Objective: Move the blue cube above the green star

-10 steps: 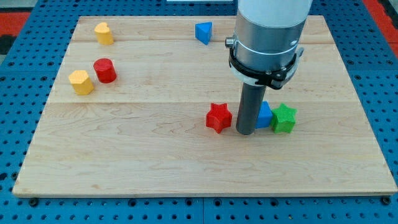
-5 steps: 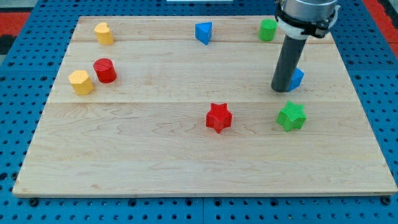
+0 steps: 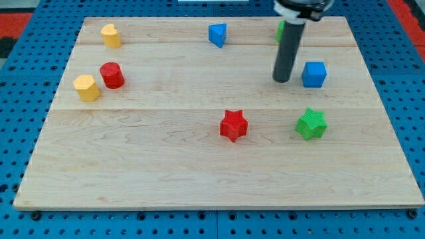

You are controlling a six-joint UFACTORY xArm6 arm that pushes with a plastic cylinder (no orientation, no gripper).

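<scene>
Resting on the pale wooden board (image 3: 166, 166), whose planks show fine grain and faint seams running across the view, my tip (image 3: 282, 80) stands just to the view's left of the blue cube (image 3: 314, 74), near it but with a narrow strip of wood between them, so the two are apart. The rod is a smooth, dark, matt cylinder that rises straight toward the view's top; it ends plainly, with nothing to open or close and nothing held. The blue cube sits square-edged, its top face lighter than its front, and it lies above the green star (image 3: 311, 124), toward the view's top from it and well apart. The green star has blunt points and a finely ribbed surface. The red star (image 3: 233, 125), of the same ribbed make, lies to the view's left of the green one at about the same height. A green block (image 3: 281, 30) peeks out behind the rod near the board's top edge, its shape mostly hidden. A blue triangular block (image 3: 217, 34) sits near the top edge too. At the view's left stand a red cylinder (image 3: 111, 75), a yellow faceted block (image 3: 86, 87) just beside it, and a second yellow rounded block (image 3: 111, 35) higher up. Around the board lies a blue perforated panel (image 3: 20, 119).
</scene>
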